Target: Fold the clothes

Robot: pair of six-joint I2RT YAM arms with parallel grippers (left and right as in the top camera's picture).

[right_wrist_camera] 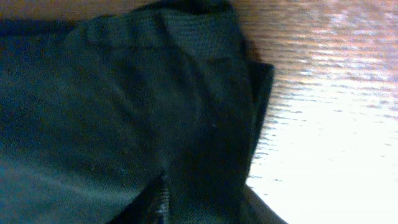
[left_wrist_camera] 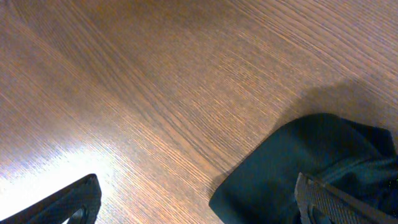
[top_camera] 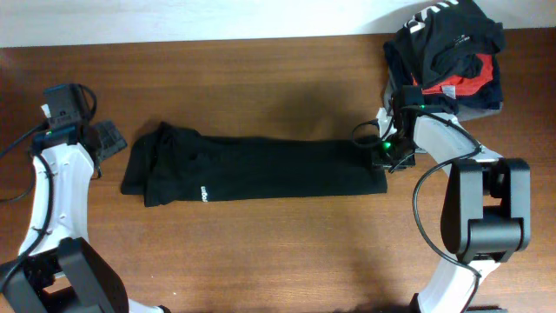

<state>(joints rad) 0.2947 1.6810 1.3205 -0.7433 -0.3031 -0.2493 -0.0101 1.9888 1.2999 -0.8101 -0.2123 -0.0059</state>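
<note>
A long black garment (top_camera: 252, 169) lies stretched flat across the middle of the wooden table. My left gripper (top_camera: 109, 139) is open beside its left end. In the left wrist view the open fingers (left_wrist_camera: 199, 202) straddle bare wood and the garment's edge (left_wrist_camera: 298, 168). My right gripper (top_camera: 388, 155) sits on the garment's right end. In the right wrist view its fingers (right_wrist_camera: 211, 205) close around a fold of the black cloth (right_wrist_camera: 124, 106), with the hem showing at the top.
A pile of dark clothes with a red and white piece (top_camera: 447, 48) lies at the back right corner. Bare wooden table (top_camera: 261, 252) lies in front of the garment. The right arm's base (top_camera: 486, 209) stands at the right.
</note>
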